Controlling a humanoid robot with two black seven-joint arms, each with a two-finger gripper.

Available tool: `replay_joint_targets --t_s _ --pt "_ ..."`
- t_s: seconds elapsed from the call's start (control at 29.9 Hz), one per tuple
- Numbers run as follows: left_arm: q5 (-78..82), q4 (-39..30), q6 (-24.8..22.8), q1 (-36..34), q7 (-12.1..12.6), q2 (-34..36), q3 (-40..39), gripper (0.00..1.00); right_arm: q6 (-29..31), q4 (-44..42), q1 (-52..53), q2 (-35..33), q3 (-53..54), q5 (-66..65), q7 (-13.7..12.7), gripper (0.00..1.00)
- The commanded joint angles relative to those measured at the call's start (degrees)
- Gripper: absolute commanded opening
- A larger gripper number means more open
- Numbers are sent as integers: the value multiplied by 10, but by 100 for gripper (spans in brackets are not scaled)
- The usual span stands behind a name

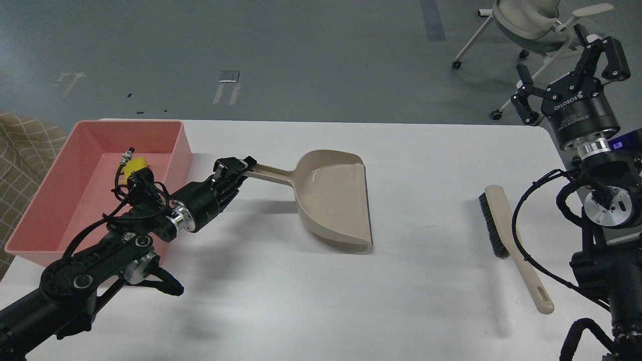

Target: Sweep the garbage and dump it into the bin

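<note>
The pink bin point(75, 195) stands at the table's left edge. A bright yellow scrap point(138, 163) lies inside it near the far end, partly hidden by my left arm. The off-white slice is not visible. My left gripper point(236, 169) is shut on the handle of the beige dustpan point(333, 198), which rests low on the table in the middle, its pan empty. My right gripper point(569, 62) is open and empty, raised above the table's far right corner. The beige brush point(509, 235) lies on the table at the right.
The white table point(351, 301) has its far edge near the top and its right edge by my right arm. An office chair point(531, 25) stands on the floor beyond the right corner. A checked cloth point(20, 160) lies left of the bin.
</note>
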Motion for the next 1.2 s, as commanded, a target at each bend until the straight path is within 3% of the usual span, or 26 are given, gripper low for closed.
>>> replay_joint_targets --t_s 0.0,0.64,0.7,0.8,1.17 --pt "0 0 0 0 3 2 0 36 0 -1 0 0 0 0 0 100" --pt "-1 -11 -7 7 8 43 1 69 0 0 -10 0 0 0 0 100" --pt "-2 -11 -6 7 15 45 1 72 0 0 -10 0 0 0 0 100" --pt "-5 -11 -5 6 49 47 -2 79 0 0 -11 0 1 1 0 100" --pt "-6 -53 -4 -2 54 108 -10 82 0 0 -21 0 1 1 0 100"
